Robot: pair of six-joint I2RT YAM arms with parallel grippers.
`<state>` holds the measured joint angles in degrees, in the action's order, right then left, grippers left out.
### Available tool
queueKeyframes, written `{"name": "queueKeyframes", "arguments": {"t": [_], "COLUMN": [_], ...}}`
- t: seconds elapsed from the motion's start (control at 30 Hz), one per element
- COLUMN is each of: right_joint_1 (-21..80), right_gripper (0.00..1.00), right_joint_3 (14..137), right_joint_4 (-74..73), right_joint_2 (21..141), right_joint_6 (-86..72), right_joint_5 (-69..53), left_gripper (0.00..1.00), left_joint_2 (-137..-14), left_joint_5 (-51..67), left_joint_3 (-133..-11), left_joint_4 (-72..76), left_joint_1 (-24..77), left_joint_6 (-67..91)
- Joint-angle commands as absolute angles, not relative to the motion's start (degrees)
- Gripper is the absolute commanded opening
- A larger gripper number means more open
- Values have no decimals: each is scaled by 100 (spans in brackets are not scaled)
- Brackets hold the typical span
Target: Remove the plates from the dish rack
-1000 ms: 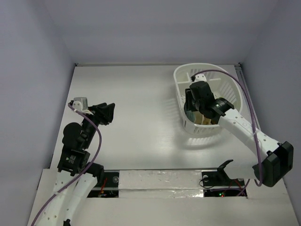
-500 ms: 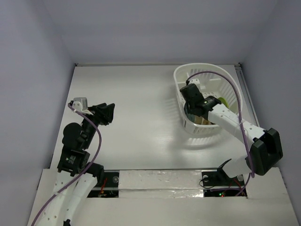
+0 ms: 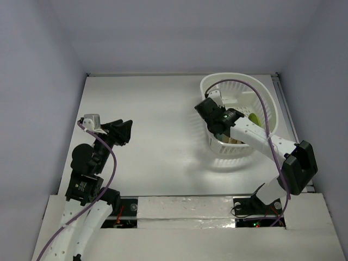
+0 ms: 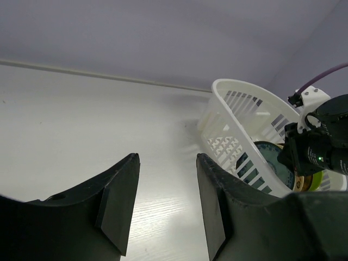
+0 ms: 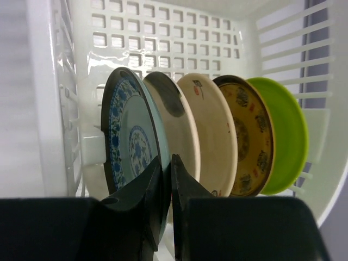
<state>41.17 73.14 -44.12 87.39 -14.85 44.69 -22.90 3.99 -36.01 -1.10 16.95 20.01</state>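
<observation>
**Teal patterned plate** [image 5: 130, 147]: stood on edge, end of a row inside the dish rack [image 5: 163, 32], next to the cream plates [image 5: 209, 130], amber plate [image 5: 247, 136] and lime-green plate [image 5: 283, 136]. Probably picked first because its rim was the most exposed.

**Right fingers** [image 5: 142, 209]: almost shut, pinching the teal plate's lower rim.

**Left fingers** [image 4: 117, 206]: part open and empty, over the bench [image 4: 81, 109], well apart from the rack.

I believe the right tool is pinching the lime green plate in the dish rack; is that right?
Not quite: the right tool is pinching the teal patterned plate in the dish rack; the lime green plate stands untouched at the row's other end, as the right wrist view shows.
</observation>
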Motion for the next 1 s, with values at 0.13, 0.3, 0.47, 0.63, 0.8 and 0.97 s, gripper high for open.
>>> {"name": "queueKeyframes", "arguments": {"t": [0.13, 0.3, 0.47, 0.63, 0.8, 0.97], "right_joint_1": [4386, 4491, 4614, 4824, 4887, 5000], "right_gripper": [0, 0, 0, 0, 0, 0], "right_joint_3": [7945, 8331, 8945, 9562, 9353, 9184], "right_joint_4": [-4614, -4746, -4931, -4843, -3334, -1961], "right_joint_2": [8710, 8377, 8078, 7945, 8041, 8910], "right_joint_6": [-1617, -1556, -1442, -1293, -1256, -1775], "right_joint_5": [5326, 5624, 5958, 6091, 4007, 2182], "left_gripper": [44, 44, 44, 44, 44, 43], "left_joint_2": [-2215, -2215, -2215, -2224, -2189, -2197], "left_joint_5": [369, 369, 360, 281, 80, -272], "left_joint_3": [-3700, -3691, -3683, -3691, -3718, -3753], "left_joint_4": [105, 105, 105, 88, 9, -122], "left_joint_1": [1784, 1784, 1784, 1784, 1784, 1784], "left_joint_6": [1960, 1951, 1969, 1978, 1995, 2004]}}
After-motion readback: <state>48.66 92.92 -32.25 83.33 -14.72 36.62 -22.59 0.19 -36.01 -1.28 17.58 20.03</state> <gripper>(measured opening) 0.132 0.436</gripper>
